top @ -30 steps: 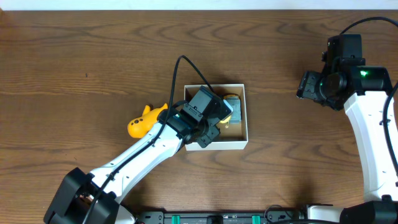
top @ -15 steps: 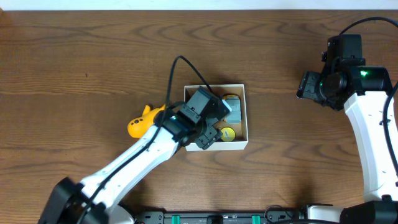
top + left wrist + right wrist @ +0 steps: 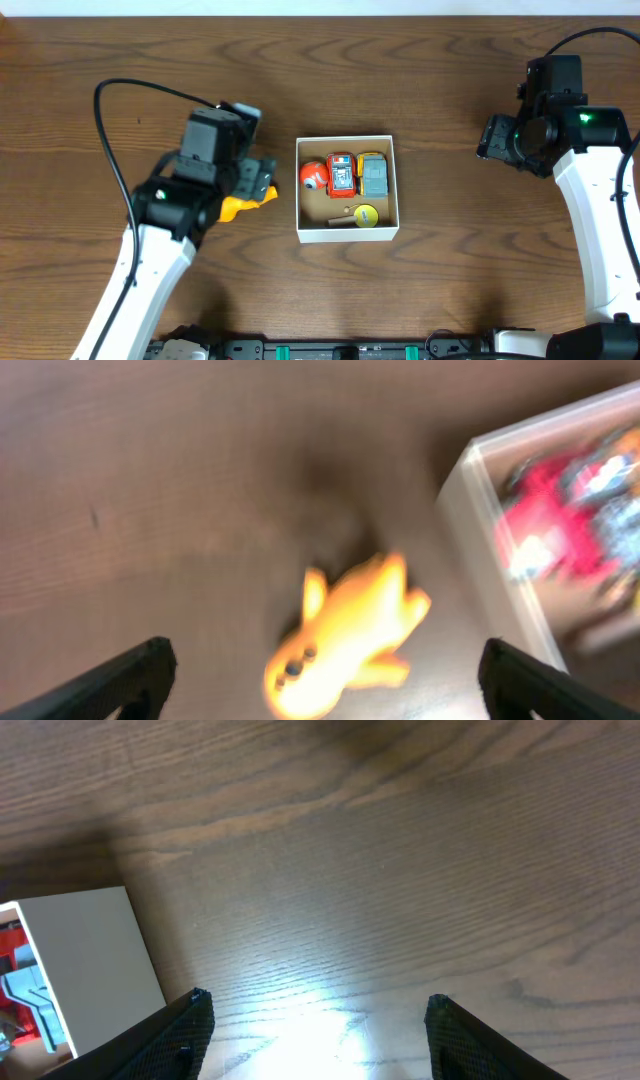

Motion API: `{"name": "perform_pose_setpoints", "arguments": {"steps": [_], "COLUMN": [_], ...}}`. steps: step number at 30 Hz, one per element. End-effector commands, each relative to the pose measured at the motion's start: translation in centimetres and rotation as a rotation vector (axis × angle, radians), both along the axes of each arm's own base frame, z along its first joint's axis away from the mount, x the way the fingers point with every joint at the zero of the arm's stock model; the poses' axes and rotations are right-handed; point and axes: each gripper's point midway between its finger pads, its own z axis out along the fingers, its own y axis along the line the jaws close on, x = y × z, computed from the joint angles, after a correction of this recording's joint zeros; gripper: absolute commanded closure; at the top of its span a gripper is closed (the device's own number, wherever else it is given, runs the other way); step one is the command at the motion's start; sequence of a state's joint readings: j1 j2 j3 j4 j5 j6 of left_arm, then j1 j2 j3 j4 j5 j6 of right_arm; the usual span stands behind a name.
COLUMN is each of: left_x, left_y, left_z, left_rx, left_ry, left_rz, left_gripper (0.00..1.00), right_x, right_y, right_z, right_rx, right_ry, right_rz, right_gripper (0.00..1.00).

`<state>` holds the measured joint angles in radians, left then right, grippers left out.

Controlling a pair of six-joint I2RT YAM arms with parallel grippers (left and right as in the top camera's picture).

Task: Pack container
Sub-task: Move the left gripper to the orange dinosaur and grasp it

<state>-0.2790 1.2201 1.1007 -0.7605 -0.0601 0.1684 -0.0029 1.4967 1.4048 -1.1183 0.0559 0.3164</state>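
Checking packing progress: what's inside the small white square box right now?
Inside the white square cardboard box: an orange round toy, a red toy car, a grey toy vehicle and a small yellow disc. Anything beneath them is hidden.

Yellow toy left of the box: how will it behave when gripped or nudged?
The yellow toy looks like small moulded plastic, so probably light and stiff. Its fins stick out and it lies flat, so it likely won't roll, though an off-centre push may spin it. The rounded body might slip in a grip.
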Motion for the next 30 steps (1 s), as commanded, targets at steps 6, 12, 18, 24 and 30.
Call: {"name": "perform_pose_setpoints", "arguments": {"steps": [6, 12, 18, 24, 30], "left_x": [-1.0, -1.5, -2.0, -2.7, -2.5], "left_y": [2.3, 2.3, 2.4, 2.5, 2.5], "left_z": [-8.2, -12.8, -16.1, -18.6, -18.3], "left_rx": [0.096, 0.123, 0.135, 0.138, 0.136], "left_ry": [0.299, 0.457, 0.565, 0.649, 0.634], "left_rz": [-0.128, -0.157, -0.162, -0.153, -0.146], "left_gripper": [0.01, 0.01, 0.01, 0.01, 0.18], "right_x": [-0.1, -0.1, -0.1, -0.1, -0.1], "right_y": [-0.2, -0.2, -0.2, -0.6, -0.7], "right_z": [0.3, 0.3, 0.3, 0.3, 0.3], "right_rx": [-0.006, -0.009, -0.010, -0.031, -0.031], "right_ry": [-0.007, -0.006, -0.007, -0.004, -0.004], "right_rz": [0.011, 0.015, 0.018, 0.009, 0.008], "right_gripper": [0.29, 0.29, 0.29, 0.29, 0.29]}}
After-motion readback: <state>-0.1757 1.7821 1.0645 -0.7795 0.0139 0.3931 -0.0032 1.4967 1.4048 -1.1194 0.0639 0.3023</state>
